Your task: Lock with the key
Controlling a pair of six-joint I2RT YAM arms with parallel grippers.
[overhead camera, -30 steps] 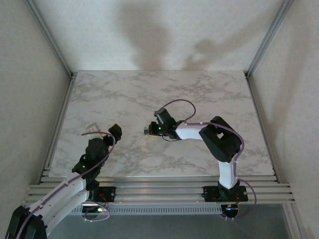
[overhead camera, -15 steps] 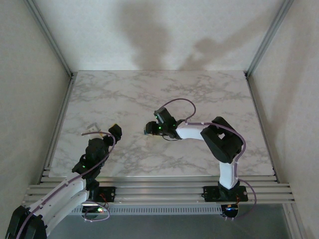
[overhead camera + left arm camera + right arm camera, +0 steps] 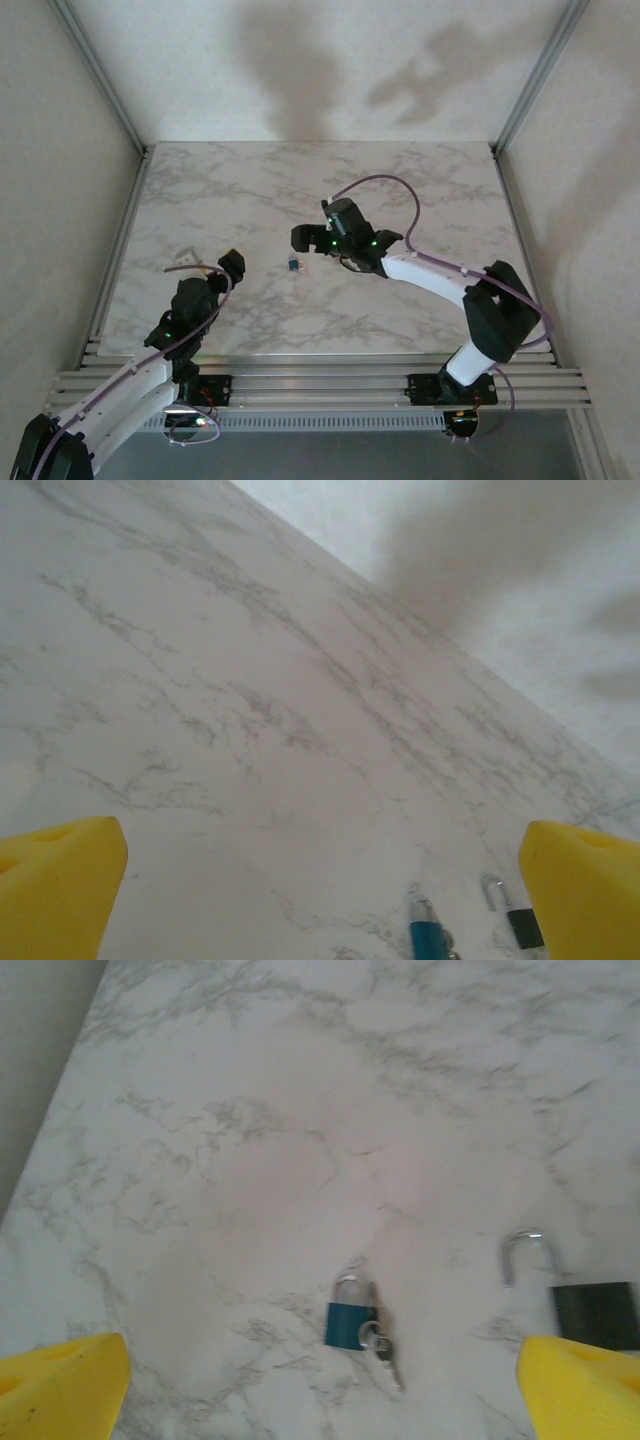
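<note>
Hanging spread wide above the blue padlock (image 3: 350, 1322) and key (image 3: 386, 1355), apparently clearing them, the right gripper (image 3: 322, 1385) held nothing; left gripper (image 3: 322, 885) likewise.

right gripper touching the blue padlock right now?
Apart. In the right wrist view the blue padlock lies on the table, with bare marble between it and both yellow fingers of the open right gripper.

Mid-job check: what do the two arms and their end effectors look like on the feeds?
The left arm and right arm both have white links and black joints, with a purple cable looped alongside and green lights near the wrist. The end effector pads are bright yellow, left and right.
</note>
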